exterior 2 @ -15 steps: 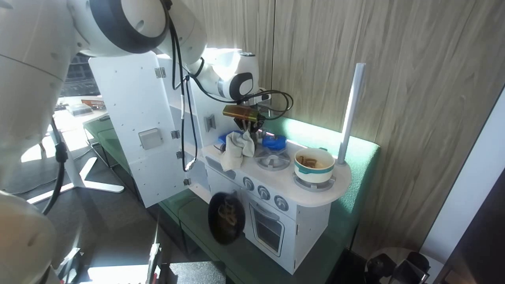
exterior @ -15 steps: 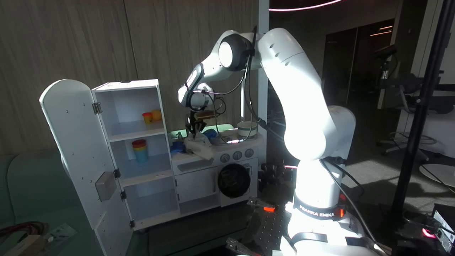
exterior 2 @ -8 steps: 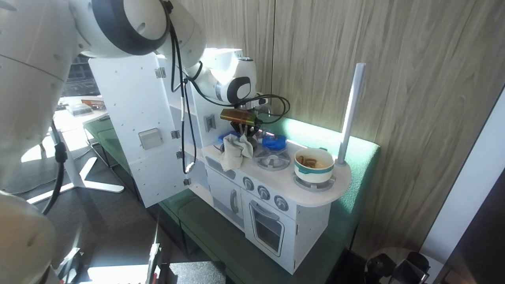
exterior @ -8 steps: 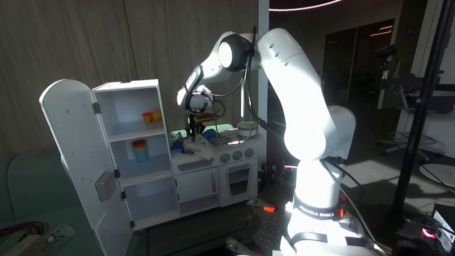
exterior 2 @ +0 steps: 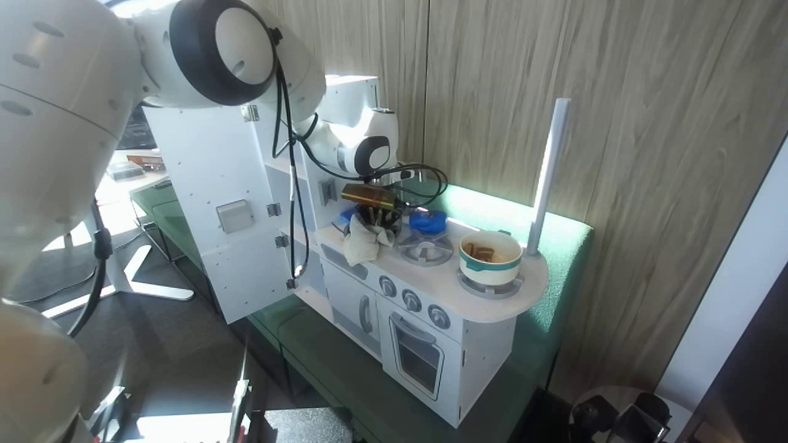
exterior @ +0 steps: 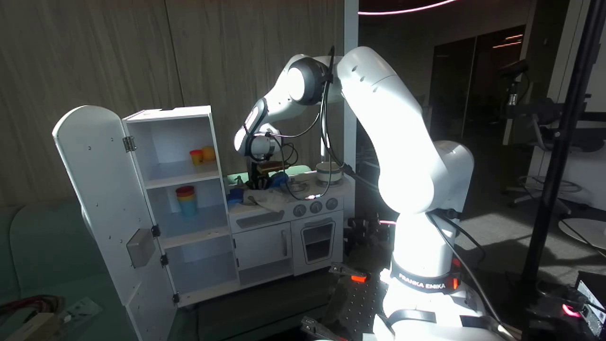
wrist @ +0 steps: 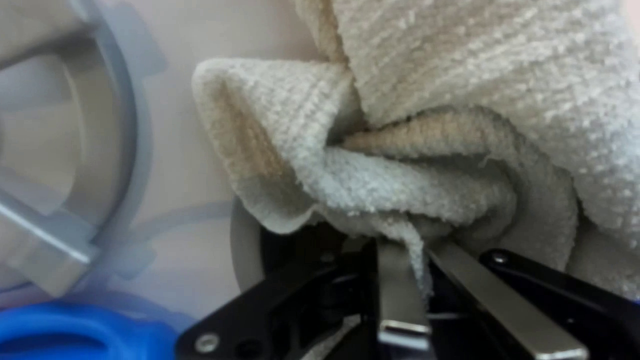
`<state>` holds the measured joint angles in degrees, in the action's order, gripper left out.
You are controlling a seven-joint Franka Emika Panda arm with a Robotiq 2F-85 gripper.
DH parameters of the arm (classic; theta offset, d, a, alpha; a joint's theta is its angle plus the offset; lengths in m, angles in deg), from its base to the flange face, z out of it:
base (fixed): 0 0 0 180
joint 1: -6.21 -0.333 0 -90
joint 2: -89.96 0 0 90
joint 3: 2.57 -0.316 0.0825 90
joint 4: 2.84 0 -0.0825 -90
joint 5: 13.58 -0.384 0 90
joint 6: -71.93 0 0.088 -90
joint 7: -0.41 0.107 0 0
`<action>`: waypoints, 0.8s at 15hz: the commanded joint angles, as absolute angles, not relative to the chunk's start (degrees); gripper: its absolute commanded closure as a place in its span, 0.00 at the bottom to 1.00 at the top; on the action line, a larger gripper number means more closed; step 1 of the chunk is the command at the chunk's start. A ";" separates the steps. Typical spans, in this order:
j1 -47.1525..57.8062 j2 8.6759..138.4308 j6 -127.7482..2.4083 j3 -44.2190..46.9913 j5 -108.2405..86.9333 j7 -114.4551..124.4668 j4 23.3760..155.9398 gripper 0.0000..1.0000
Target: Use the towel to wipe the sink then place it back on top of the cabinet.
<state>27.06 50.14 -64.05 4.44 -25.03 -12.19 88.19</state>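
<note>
The beige towel (exterior 2: 362, 241) is bunched on the front of the white toy-kitchen counter, and it also shows in an exterior view (exterior: 270, 201) and in the wrist view (wrist: 450, 75). My gripper (wrist: 420, 240) is shut on a fold of it; the fingers (wrist: 400, 295) converge there. In both exterior views the gripper (exterior 2: 378, 223) is low over the counter. A grey rim with a dark inside (wrist: 245, 250), apparently the sink, shows under the towel; the rest is hidden. The white cabinet top (exterior: 165, 113) is at the left, above the shelves.
A white and teal pot (exterior 2: 490, 255) stands on the far burner. A blue object (exterior 2: 428, 221) stands beside the near burner (exterior 2: 425, 249). Another blue object (exterior: 235, 195) lies by the cabinet wall. The cabinet door (exterior: 94, 189) stands open. Cups (exterior: 186, 201) stand on a shelf.
My gripper has moved down toward the sink, and the towel has sunk with it and lies flatter. A dark round pan seen before the oven and cupboard a second ago is out of view.
</note>
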 commanded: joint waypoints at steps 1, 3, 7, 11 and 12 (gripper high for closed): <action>27.57 52.31 -65.75 3.41 -24.37 -13.47 88.99 0.97; 27.93 54.07 -68.12 3.03 -24.95 -14.49 90.28 0.97; 27.99 52.30 -64.64 4.72 -23.89 -11.65 87.66 0.98; 27.95 49.10 -56.24 4.82 -22.47 -12.15 85.48 0.97; 28.03 48.53 -55.58 4.35 -22.31 -13.19 85.14 0.97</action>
